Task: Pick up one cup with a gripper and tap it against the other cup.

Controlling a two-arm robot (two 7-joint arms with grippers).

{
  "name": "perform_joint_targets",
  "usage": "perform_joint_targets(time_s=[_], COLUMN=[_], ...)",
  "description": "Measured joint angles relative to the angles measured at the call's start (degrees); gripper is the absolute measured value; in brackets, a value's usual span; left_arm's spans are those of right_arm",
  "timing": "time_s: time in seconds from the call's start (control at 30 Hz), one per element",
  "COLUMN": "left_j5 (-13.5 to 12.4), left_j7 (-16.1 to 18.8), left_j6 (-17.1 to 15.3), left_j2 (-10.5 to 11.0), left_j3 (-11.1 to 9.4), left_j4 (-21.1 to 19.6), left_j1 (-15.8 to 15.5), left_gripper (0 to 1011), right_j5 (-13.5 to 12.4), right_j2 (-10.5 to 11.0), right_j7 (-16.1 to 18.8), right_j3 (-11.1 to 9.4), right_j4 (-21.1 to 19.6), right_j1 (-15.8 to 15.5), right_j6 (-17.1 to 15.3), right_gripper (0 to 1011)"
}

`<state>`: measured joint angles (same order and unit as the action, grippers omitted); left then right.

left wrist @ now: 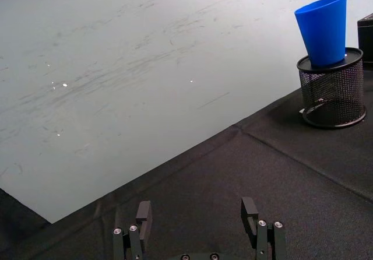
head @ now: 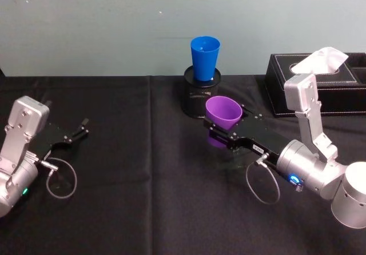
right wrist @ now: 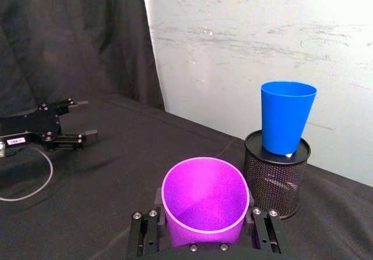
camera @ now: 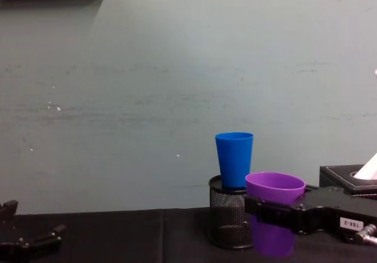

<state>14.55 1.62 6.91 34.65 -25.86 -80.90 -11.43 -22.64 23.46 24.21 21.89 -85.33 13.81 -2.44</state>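
small white label (camera: 349,222) on right gripper (camera: 274,214) body, reading apparently 188-2

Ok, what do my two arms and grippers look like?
Left gripper and right gripper are black two-fingered clamps, each with a small white label. Both arms are silver-grey with rounded joints and a thin grey cable loop at the wrist. The right arm glows blue, the left arm green.
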Motion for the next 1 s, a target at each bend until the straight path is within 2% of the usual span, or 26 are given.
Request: perform_joint_targets(time_s=[1.0], left_j5=[0.0], left_j7=[0.0], left_j6=[0.0], left_j2=[0.0], left_j3=[0.0], left_j4=[0.0], left_j1=[0.0], left_gripper=[1000], right_j5=[0.0], right_j2=[-0.1], right_j7=[0.1], right_j3=[0.1], right_j4=[0.4], right_j1=[0.0], right_j6=[0.6], right_gripper=[723])
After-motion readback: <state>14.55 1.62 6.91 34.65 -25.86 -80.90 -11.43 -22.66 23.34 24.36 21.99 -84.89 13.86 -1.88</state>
